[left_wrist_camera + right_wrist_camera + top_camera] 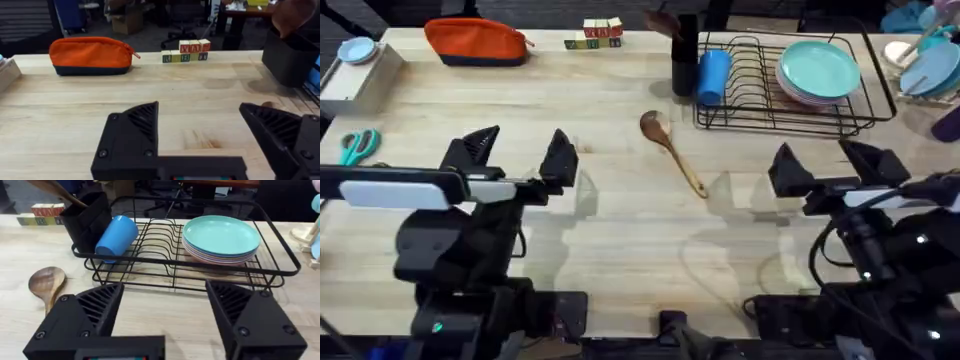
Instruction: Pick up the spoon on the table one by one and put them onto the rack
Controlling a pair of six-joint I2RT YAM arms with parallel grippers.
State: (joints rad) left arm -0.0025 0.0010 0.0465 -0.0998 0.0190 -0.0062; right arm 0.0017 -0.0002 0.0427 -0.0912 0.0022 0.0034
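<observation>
Spoon (669,148) on table (620,250), between both grippers

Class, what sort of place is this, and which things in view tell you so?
Probably a robotics lab or office workspace: office chairs and cardboard boxes behind a table staged with a dish rack.

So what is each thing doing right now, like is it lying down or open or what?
spoon: lying flat on the table, not held.
rack: upright, holding plates and a cup.
plates: stacked flat in the rack.
blue cup: lying on its side in the rack.
orange pouch: zipped shut.
left gripper: open, empty.
right gripper: open, empty.
</observation>
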